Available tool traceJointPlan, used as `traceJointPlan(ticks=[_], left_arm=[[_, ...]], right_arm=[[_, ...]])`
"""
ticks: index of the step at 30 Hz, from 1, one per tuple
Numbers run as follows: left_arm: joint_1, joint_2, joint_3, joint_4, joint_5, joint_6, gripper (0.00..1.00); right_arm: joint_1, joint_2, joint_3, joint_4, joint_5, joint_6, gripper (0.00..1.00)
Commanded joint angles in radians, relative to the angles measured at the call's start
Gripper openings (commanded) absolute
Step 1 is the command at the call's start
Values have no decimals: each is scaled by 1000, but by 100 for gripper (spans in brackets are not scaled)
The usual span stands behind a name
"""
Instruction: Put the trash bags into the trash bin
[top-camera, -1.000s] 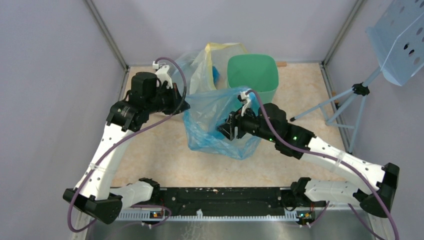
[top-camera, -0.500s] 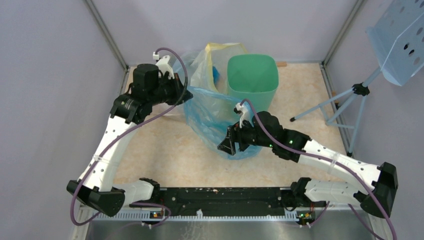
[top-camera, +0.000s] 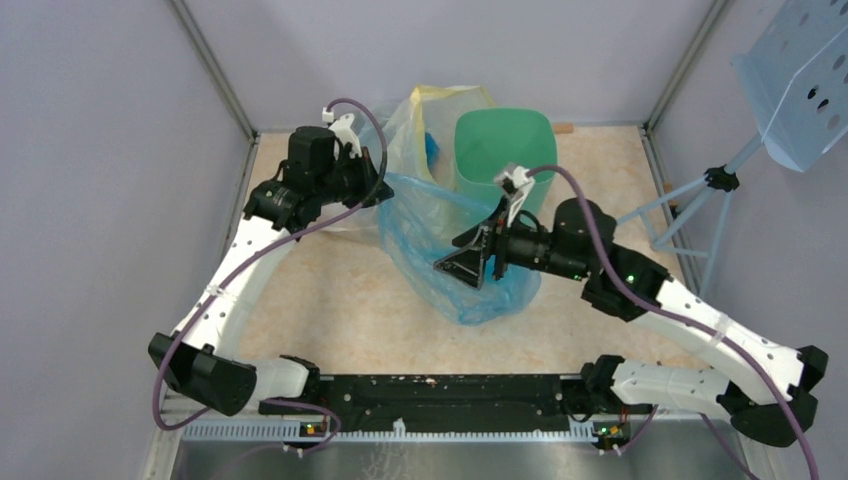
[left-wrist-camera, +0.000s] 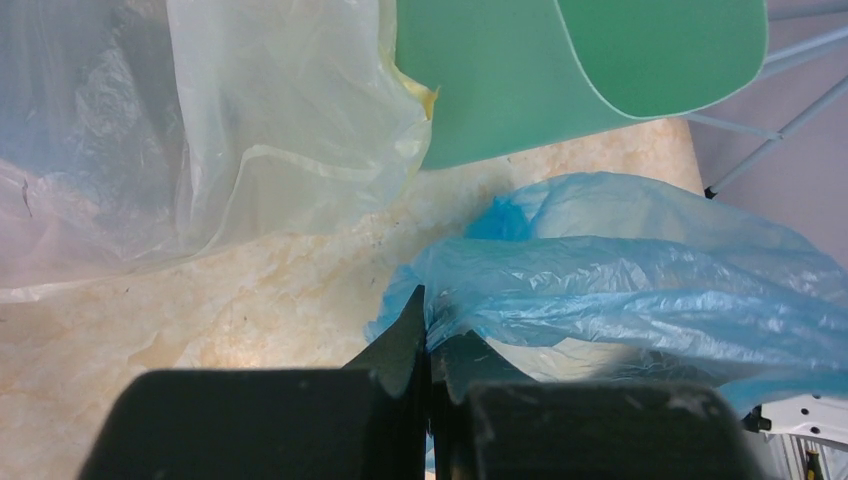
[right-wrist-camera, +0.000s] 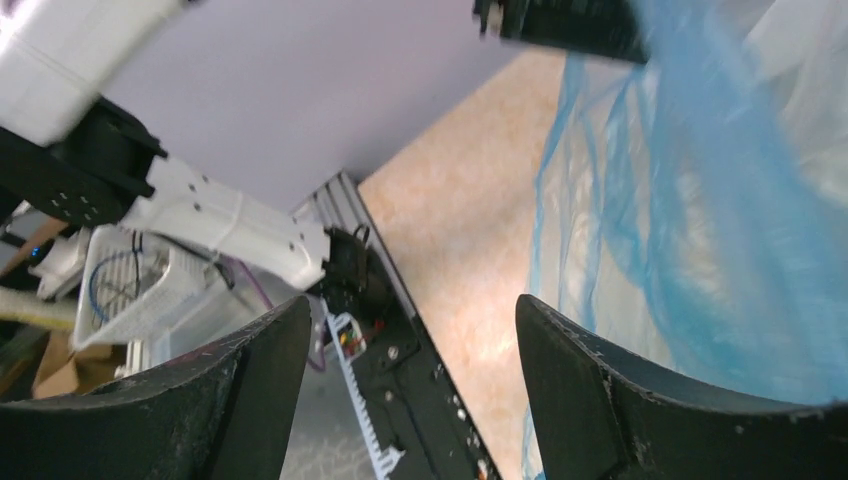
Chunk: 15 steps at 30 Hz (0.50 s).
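The crinkly blue trash bag (top-camera: 440, 235) hangs from my left gripper over the table just in front of the mint-green trash bin (top-camera: 505, 150), which stands upright at the back. My left gripper (top-camera: 378, 192) is shut on the bag's left edge; in the left wrist view the fingertips (left-wrist-camera: 415, 325) pinch a fold of the blue bag (left-wrist-camera: 640, 290), with the bin (left-wrist-camera: 560, 80) beyond. My right gripper (top-camera: 462, 262) hovers over the bag's front, open. In the right wrist view its gap (right-wrist-camera: 415, 340) holds nothing, and the blue film (right-wrist-camera: 700, 230) hangs beside the right finger.
A clear-and-yellowish plastic sack (top-camera: 430, 120) stands left of the bin, against the back wall. A pale blue perforated panel on a tripod (top-camera: 800, 80) stands at the right. Grey walls and metal frame posts close in the table.
My right gripper's jaws have spread wider and its wrist has swung up and to the right. My left gripper has carried the bag's edge right, toward the bin, and the bag has shifted with it.
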<state>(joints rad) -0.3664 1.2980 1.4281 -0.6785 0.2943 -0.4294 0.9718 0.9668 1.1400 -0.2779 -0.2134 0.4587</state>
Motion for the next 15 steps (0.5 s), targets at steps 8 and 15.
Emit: traceJointPlan(ticks=[8, 15], left_arm=[[21, -15, 7, 56, -8, -3, 0], [48, -40, -100, 87, -41, 53, 0]], right_arm=[[-5, 33, 284, -504, 529, -173, 76], [-23, -38, 59, -539, 662, -85, 81]])
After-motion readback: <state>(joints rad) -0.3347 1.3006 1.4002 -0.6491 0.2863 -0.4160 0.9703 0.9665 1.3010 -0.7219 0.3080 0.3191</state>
